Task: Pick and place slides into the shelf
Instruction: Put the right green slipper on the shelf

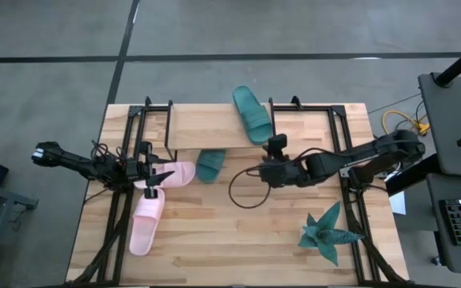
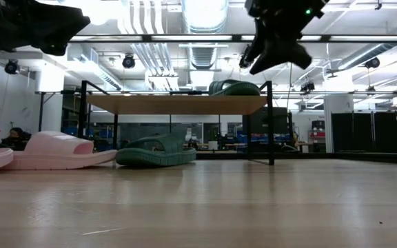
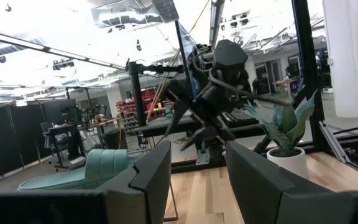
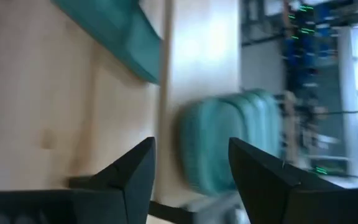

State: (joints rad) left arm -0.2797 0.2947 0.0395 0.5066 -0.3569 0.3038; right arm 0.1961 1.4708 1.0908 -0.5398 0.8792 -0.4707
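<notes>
The shelf [image 1: 206,126] stands at the table's far middle, with one teal slide [image 1: 252,112] lying on its board. A second teal slide [image 1: 209,165] rests sole-down on the table, partly under the board's near edge [image 2: 156,150]. Two pink slides [image 1: 174,174] [image 1: 145,220] lie on the table at the left. My right gripper [image 1: 254,171] hangs open in the air to the right of the lower teal slide [image 4: 229,143], pointing at the one on the shelf. My left gripper [image 1: 163,173] hovers open above the nearer-to-shelf pink slide, with nothing between its fingers [image 3: 197,180].
A spiky teal plant [image 1: 326,234] stands near the table's right front. Black frame rails [image 1: 350,168] run along both sides of the table. A dark cable loop [image 1: 242,194] hangs below the right gripper.
</notes>
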